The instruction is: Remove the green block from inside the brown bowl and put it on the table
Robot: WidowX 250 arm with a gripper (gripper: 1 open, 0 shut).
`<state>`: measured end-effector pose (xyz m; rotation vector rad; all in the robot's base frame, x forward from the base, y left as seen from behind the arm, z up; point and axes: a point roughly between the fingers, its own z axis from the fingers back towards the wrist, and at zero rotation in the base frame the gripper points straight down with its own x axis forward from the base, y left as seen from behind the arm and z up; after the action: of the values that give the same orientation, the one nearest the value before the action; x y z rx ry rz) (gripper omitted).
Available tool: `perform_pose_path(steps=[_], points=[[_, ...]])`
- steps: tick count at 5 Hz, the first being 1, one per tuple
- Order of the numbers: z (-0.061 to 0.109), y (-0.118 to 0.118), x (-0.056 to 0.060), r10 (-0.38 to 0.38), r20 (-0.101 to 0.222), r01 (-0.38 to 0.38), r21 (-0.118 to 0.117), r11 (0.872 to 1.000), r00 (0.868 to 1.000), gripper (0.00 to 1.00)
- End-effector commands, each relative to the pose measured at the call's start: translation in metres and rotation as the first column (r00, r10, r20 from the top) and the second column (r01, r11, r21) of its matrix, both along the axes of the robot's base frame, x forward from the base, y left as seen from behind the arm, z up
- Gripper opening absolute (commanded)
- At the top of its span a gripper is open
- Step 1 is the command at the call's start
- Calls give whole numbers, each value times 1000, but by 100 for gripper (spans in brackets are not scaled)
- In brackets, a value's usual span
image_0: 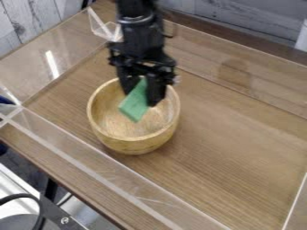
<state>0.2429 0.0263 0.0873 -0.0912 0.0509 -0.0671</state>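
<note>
Showing the hand (140,87) clamped on the green block (133,101), tilted, over or in the bowl (135,144) (height hard to tell). Prob. best to lift well clear of the rim, go R to the surface (228,148), lower gently, then let go approx. flat.

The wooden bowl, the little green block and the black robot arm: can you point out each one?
Wooden bowl (125,142): camera view, on its front wall.
Green block (135,101): camera view, middle of its face.
Black robot arm (139,42): camera view, its body.
</note>
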Motion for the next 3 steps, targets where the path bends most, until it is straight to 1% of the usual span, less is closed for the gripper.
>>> perform_pose_path(steps=[1,2,3], points=[[15,-31,23,-15,77,15,-5,1000,997,0],[6,-67,35,-45,78,46,-17,999,996,0],[-7,-97,44,-60,74,62,-23,998,995,0]])
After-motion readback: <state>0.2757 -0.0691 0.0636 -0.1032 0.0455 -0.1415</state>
